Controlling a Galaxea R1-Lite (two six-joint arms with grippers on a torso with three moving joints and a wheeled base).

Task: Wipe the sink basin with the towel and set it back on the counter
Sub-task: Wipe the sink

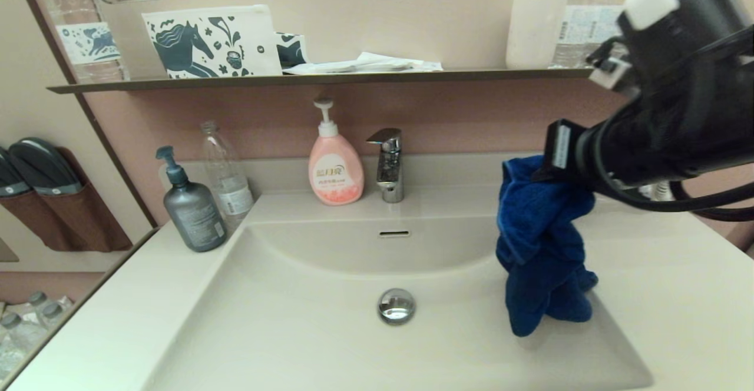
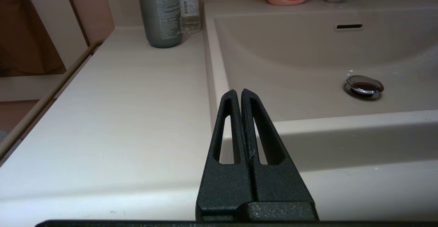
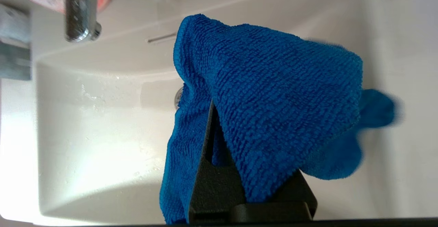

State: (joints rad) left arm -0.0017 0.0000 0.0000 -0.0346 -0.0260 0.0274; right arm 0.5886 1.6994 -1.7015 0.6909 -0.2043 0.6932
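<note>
Counter (image 1: 660, 273): we see the off-white vanity top wrapping the basin; its bare stretch at 3 o'clock of the basin looks to us the natural place for setting the cloth down.
Sink basin (image 1: 306, 332): wide, smooth, sloping walls, drain plug (image 1: 396, 305) near its middle; we judge it slick, so the cloth should glide.
Towel (image 1: 545, 244): royal-blue terry, hanging in loose folds over the basin's 3 o'clock side, its lowest fold at or just above the sloping wall. We judge it light, soft and floppy; a pinch on a bunched fold near the top holds best.
Right gripper (image 3: 219, 124): we see its fingers clamped on the towel's upper folds, cloth draped over them.
Left gripper (image 2: 241, 93): parked over the counter at 9 o'clock of the basin, fingers pressed together, holding nothing.
</note>
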